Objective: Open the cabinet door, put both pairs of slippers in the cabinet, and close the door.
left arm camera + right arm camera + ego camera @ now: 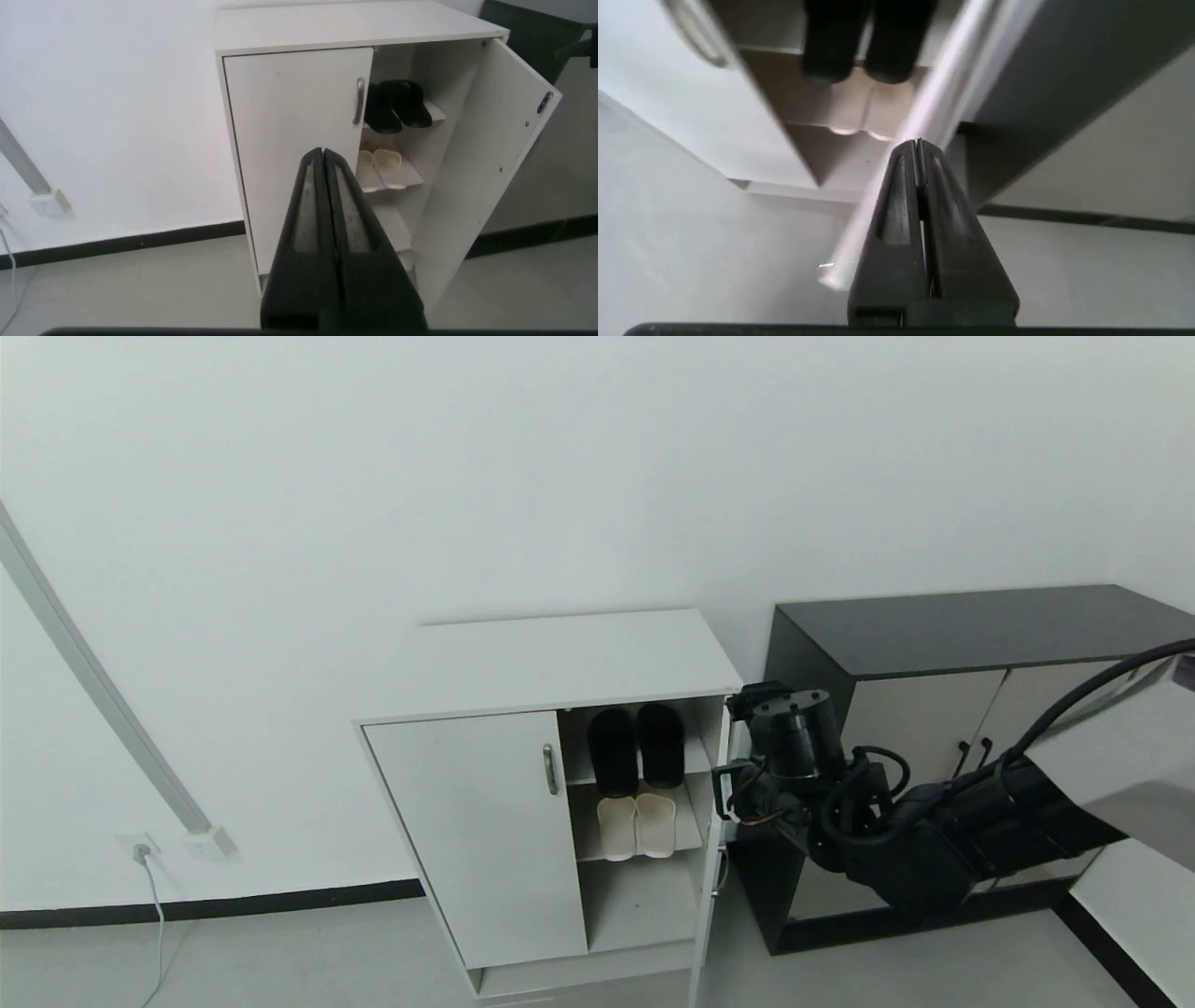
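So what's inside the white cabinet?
A black pair of slippers sits on the upper shelf, and a cream pair on the shelf below. The left door is shut, so whatever lies behind it is hidden.

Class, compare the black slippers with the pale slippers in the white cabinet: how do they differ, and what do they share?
The black slippers are dark, the pale slippers cream. The black slippers sit on the upper shelf, the pale slippers on the shelf below. Both pairs lie side by side inside the cabinet, its right door open.
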### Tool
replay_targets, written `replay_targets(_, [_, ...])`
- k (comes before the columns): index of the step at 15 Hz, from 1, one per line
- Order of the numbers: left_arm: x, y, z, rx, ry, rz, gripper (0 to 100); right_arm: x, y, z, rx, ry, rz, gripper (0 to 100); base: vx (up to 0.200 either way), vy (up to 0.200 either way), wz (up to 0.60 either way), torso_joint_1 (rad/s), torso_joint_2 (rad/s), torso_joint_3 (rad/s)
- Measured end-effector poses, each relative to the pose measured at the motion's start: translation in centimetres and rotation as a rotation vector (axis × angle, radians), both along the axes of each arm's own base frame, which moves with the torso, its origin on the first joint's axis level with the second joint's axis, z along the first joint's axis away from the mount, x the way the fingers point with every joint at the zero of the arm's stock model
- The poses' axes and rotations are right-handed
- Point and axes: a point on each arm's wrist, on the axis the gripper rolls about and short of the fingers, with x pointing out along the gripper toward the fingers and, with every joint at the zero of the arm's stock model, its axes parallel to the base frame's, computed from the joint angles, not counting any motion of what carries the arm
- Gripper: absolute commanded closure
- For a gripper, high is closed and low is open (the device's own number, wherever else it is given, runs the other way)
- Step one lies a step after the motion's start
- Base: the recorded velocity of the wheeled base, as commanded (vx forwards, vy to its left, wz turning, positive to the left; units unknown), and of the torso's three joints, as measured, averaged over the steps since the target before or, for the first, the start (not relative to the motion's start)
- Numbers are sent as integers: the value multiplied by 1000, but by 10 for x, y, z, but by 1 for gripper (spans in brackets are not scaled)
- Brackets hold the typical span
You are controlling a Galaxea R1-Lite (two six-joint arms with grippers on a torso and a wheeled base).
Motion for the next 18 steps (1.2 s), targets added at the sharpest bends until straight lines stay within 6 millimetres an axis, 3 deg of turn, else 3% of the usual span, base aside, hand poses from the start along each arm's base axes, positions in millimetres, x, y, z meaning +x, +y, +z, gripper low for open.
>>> replay_targets(4, [0, 0, 0, 0, 0, 0, 100, 6, -19, -4, -74, 51, -27, 100, 0, 0, 0, 0, 0, 0])
replay_targets(8, [0, 0, 0, 0, 0, 0, 100, 11, -18, -19, -89, 81, -25, 100, 0, 0, 0, 0, 0, 0])
replay_targets(13, [0, 0, 0, 0, 0, 0, 100, 13, -4, -37, -77, 78, 4, 100, 0, 0, 0, 0, 0, 0])
replay_targets(18, [0, 0, 0, 0, 0, 0, 100, 14, 26, -44, 100, -63, 111, 100, 0, 0, 0, 0, 0, 0])
